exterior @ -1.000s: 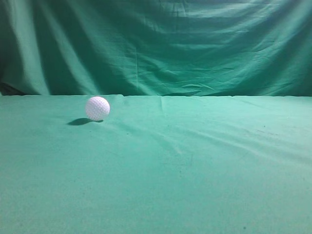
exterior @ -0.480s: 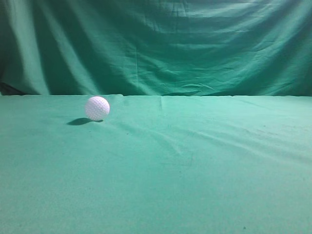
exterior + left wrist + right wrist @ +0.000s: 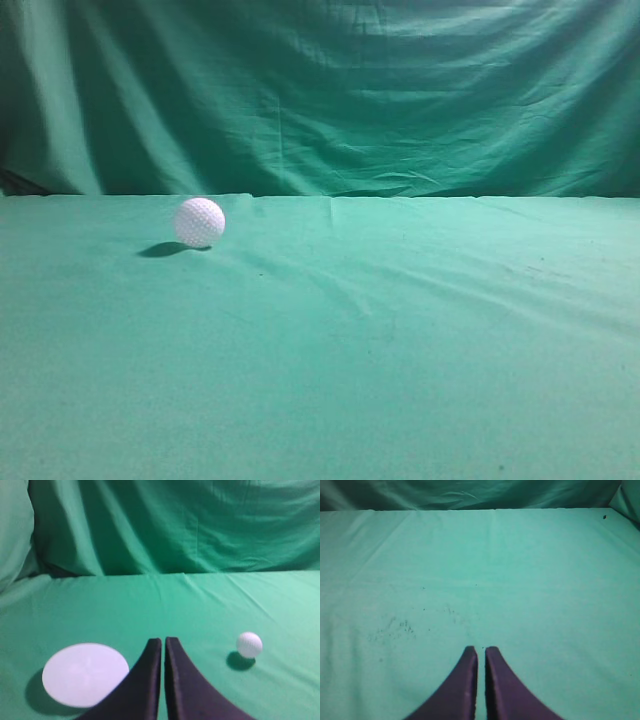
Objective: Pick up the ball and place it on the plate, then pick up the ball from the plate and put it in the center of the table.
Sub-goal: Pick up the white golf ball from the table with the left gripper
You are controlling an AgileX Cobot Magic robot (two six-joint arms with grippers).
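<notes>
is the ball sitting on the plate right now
No, in the left wrist view the ball rests on the green table, well apart from the plate, with the shut left gripper between them.

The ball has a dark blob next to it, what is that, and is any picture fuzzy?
Exterior view: the blob is the ball's shadow, falling to its left on the table. Left wrist view: shadow also sits lower-left; the picture is soft, dimples blurred. Right wrist view: gripper fingers look blurry.

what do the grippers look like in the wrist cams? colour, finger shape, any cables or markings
Left gripper: two smooth black fingers, curved, tapering to narrow tips. Right gripper: same shape, dark with a purplish tint. No cables, markings or arm links visible in any view.
</notes>
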